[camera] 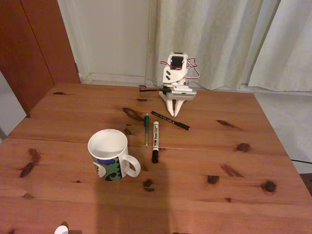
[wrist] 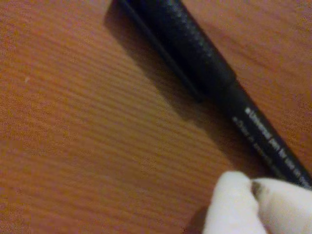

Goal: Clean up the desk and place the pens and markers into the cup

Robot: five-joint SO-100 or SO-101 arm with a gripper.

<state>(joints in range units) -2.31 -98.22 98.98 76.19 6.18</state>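
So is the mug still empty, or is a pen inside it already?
Empty. In the fixed view the mug stands upright with a bare white inside; the black pen, green pen and white marker all lie on the desk.

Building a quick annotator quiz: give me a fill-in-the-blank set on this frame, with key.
1. The mug holds ____ pens so far.
2. The end effector is down beside the middle of the ____ pen.
3. The teal pen lies beside the ____.
4. In the fixed view, the mug's handle points to the ____.

Missing words: no; black; marker; right
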